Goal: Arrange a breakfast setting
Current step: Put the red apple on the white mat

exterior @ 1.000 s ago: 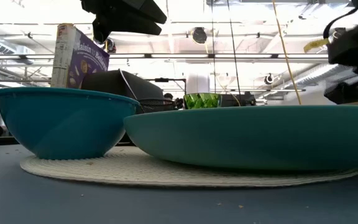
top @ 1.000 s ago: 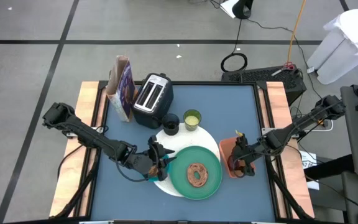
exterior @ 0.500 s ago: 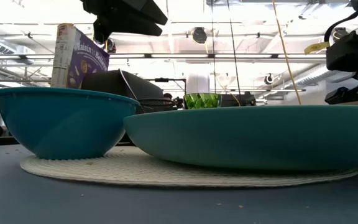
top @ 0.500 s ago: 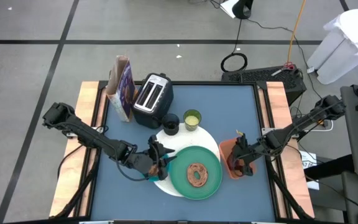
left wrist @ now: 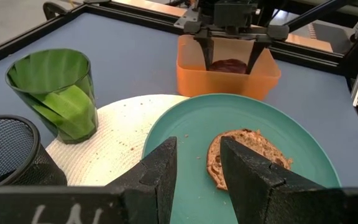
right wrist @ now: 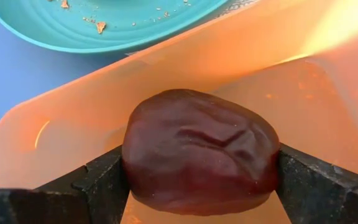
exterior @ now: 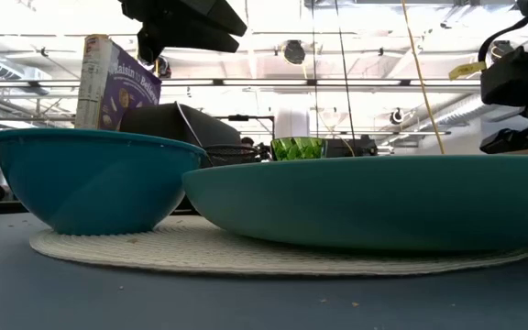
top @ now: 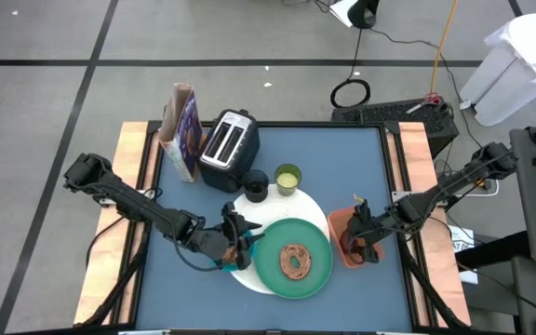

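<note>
Since a second ago the right tool (top: 355, 244) has sunk slightly over the orange tray (top: 342, 234), gripping the red fruit (right wrist: 199, 151).

Even, bright overhead light fills the scene. In the low view, ceiling lamps glare white behind the large green plate (exterior: 374, 202), leaving it dim. Beside it, the orange rectangular tray (right wrist: 328, 81) glows, glaring at one corner.

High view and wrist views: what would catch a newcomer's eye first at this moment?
The right gripper reaches down into the orange tray at the table's right, shut on a dark red fruit. Beside the tray, on a white mat, the green plate holds a round brown pastry. The left gripper hovers open at its left edge.
</note>
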Robot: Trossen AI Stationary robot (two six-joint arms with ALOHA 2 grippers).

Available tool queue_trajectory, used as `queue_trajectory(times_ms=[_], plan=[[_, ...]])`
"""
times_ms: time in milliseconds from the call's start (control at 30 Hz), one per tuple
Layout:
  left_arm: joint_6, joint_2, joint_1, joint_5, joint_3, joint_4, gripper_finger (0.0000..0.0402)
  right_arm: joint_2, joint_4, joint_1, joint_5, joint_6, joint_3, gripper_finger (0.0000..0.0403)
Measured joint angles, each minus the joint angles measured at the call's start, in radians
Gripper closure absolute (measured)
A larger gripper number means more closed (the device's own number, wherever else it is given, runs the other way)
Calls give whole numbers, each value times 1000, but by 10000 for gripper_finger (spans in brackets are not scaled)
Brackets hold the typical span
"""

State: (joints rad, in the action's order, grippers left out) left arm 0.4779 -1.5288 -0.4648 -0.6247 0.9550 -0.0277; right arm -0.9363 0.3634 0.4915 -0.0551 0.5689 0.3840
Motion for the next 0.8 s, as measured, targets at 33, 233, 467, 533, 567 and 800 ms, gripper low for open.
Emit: queue_trajectory(times_ms=[33,233,467,533,567,800], plan=[[-1,0,0,0,0,0,272,0,0,0,0,3,0,76],[-2,0,0,0,0,0,272,19,1,0,6,22,-2,77],[-4,0,0,0,0,0,272,103,1,0,6,23,-2,76],[-4,0,0,0,0,0,272,133,1,0,6,23,-2,76],[-4,0,0,0,0,0,272,149,1,0,6,22,-2,76],[-4,0,0,0,0,0,272,262,1,0,-1,22,-2,76]])
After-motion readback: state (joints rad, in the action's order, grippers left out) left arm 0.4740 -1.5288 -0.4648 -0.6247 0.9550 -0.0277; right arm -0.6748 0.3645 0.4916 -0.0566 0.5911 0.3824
